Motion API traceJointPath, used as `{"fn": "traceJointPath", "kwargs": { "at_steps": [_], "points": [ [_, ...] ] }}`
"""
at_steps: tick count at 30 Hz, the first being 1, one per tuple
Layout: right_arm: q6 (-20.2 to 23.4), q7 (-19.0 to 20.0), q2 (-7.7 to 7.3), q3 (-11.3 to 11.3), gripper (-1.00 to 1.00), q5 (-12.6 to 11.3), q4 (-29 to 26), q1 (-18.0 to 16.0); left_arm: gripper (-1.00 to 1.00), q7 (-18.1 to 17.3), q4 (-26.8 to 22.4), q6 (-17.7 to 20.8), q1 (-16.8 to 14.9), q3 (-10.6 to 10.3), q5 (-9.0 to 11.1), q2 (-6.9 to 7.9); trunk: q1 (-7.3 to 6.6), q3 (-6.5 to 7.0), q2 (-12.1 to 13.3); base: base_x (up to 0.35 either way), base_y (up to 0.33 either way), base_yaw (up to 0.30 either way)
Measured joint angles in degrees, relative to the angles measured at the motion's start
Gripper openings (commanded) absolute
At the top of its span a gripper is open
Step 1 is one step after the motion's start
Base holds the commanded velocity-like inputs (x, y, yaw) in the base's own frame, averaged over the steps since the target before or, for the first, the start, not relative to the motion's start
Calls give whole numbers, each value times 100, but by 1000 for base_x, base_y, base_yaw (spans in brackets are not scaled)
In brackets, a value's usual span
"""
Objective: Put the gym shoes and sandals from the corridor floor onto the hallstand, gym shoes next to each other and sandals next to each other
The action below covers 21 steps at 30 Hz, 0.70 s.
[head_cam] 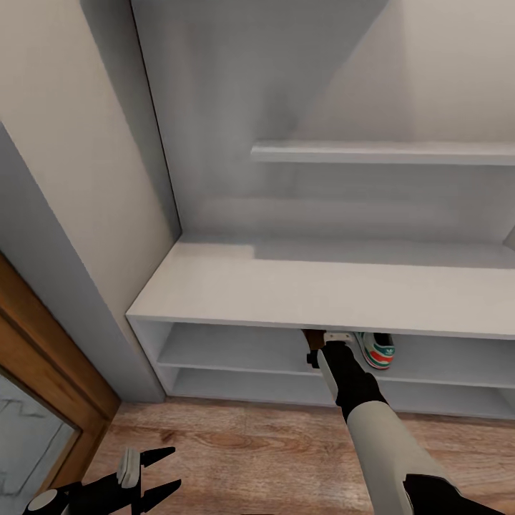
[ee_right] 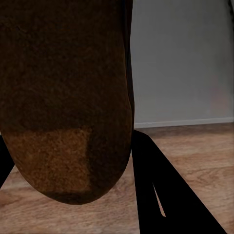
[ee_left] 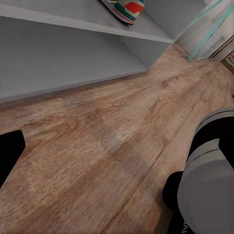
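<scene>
My right arm [head_cam: 372,422] reaches from 5 o'clock up toward centre in the head view, wrist tucked under the bench top of the hallstand [head_cam: 300,286], at the mouth of the upper open shelf. My right gripper [head_cam: 320,345] is mostly hidden under the bench edge; a sliver of brown sandal [head_cam: 312,337] shows right at it. In the right wrist view the sandal [ee_right: 66,97] hangs big and close, its dark brown face toward the camera, rounded end pointing down over the floor [ee_right: 195,156]. One black finger [ee_right: 161,190] sits right against its edge, so I read the jaws as clamped on the sandal (second finger mostly covered, opening width not readable).

One gym shoe [head_cam: 378,350] is on the upper shelf, just at 3 o'clock of my right wrist, red-orange-and-green heel facing out. The left wrist view catches the same shoe [ee_left: 124,9] on the shelf.

My left gripper [head_cam: 152,476] is down at 7 o'clock in the head view, low over the wood floor [head_cam: 250,450], fingers spread apart, holding nothing. It sits well apart from the rack. A wooden door frame [head_cam: 50,357] sits at 8 o'clock.
</scene>
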Motion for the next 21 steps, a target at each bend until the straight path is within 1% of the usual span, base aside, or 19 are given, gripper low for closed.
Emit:
{"fn": "traceJointPath", "kwargs": {
  "at_steps": [16, 21],
  "points": [
    [0, 0, 0, 0, -100, 0, -15, 1, 100, -2, -8, 0, 0, -3, 6, 0, 0, 0, 0, 0, 0, 0],
    [0, 0, 0, 5, -100, -6, -17, 2, 100, 0, -8, 9, 0, -13, 1, 0, 110, -104, -199, 0, 0, 0]
  ]
}}
